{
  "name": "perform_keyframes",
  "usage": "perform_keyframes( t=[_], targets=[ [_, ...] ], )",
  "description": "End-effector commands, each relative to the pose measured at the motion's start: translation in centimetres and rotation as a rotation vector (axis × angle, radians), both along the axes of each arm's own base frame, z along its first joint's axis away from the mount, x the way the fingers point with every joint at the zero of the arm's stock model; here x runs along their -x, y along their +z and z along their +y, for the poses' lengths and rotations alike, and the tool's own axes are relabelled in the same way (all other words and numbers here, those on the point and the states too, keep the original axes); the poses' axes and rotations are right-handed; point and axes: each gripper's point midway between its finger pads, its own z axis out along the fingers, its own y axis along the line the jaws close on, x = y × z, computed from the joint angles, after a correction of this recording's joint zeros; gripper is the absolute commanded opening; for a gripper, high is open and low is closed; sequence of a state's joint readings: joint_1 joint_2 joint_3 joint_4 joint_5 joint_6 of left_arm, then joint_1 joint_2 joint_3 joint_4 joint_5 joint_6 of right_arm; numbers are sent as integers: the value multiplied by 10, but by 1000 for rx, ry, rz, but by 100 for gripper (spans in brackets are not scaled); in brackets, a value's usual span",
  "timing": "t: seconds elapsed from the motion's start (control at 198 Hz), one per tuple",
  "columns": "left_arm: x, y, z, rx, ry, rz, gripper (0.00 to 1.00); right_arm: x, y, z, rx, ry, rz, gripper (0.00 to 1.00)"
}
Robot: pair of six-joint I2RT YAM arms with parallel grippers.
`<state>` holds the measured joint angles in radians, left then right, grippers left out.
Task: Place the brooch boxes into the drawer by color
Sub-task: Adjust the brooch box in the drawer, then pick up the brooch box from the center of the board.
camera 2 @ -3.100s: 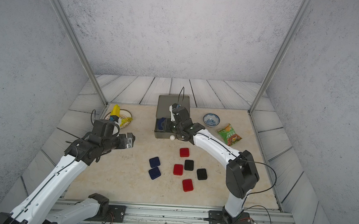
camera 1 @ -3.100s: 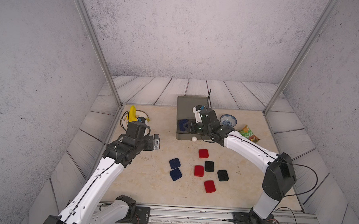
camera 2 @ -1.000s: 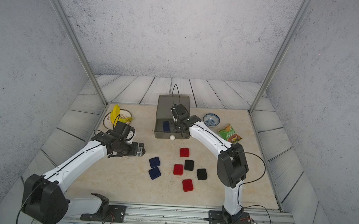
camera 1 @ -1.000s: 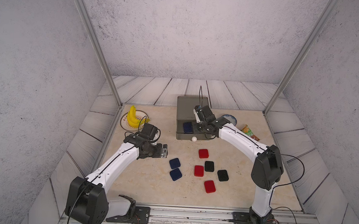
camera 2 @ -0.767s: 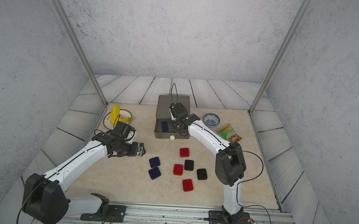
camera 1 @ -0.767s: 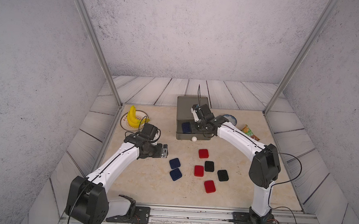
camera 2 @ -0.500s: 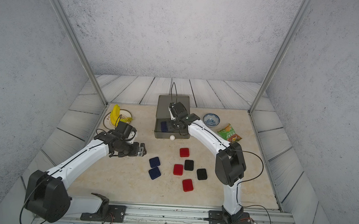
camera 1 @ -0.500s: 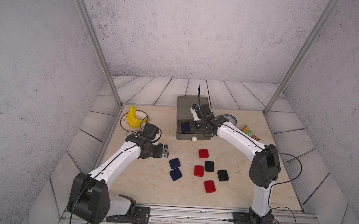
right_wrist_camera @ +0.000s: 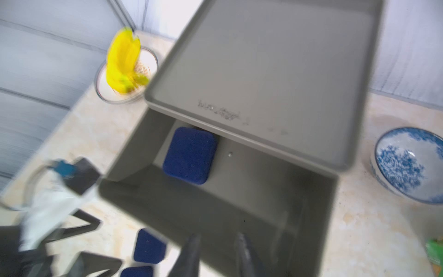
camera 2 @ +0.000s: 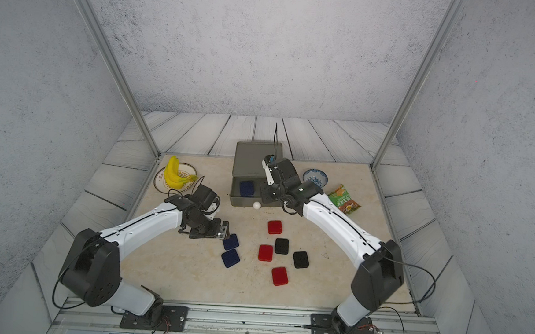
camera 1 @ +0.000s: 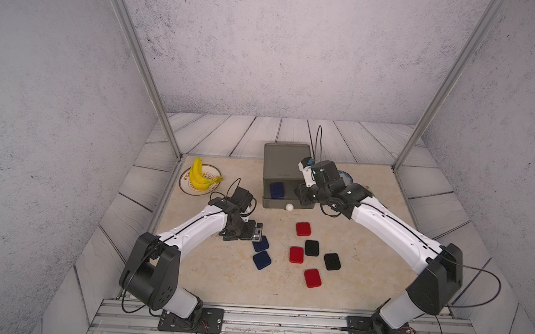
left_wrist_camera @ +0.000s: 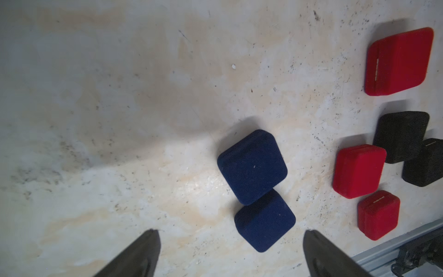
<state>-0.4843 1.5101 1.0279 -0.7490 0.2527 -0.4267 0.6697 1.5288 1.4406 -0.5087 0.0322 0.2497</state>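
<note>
Right claw (right_wrist_camera: pixel 218 239), slightly parted and empty, hangs over the drawer (right_wrist_camera: pixel 263 179). One navy box (right_wrist_camera: pixel 190 155) lies inside; seven other boxes (camera 1: pixel 296 254) wait in front of the drawer.

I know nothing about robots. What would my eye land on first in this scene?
Small velvety red boxes, black boxes and navy boxes lie scattered mid-table between two white-and-black arms. Behind them, a grey drawer chest has its top drawer pulled out with one navy box inside, the right gripper poised over it. A yellow banana bunch sits on a plate at the far left.
</note>
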Motion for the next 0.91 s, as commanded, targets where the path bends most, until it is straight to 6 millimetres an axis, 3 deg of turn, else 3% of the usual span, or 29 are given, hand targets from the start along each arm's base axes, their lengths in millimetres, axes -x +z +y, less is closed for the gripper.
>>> perform_keyframes(
  t=[0.0, 0.121, 0.282, 0.681, 0.903],
  targets=[
    [-6, 1, -16, 28, -6, 4, 98, 10, 30, -14, -31, 8, -118, 41],
    [-7, -12, -23, -11, -17, 33, 98, 28, 37, -23, -52, 32, -136, 45],
    [-15, -25, -30, -20, 15, 68, 98, 44, 30, -30, -51, 51, -110, 48],
    [-28, -41, -26, -115, 51, 106, 99, 53, 20, -39, -50, 38, -84, 50],
    [-24, -50, -24, -121, 56, 118, 98, 55, 19, -42, -42, 38, -87, 50]
  ],
)
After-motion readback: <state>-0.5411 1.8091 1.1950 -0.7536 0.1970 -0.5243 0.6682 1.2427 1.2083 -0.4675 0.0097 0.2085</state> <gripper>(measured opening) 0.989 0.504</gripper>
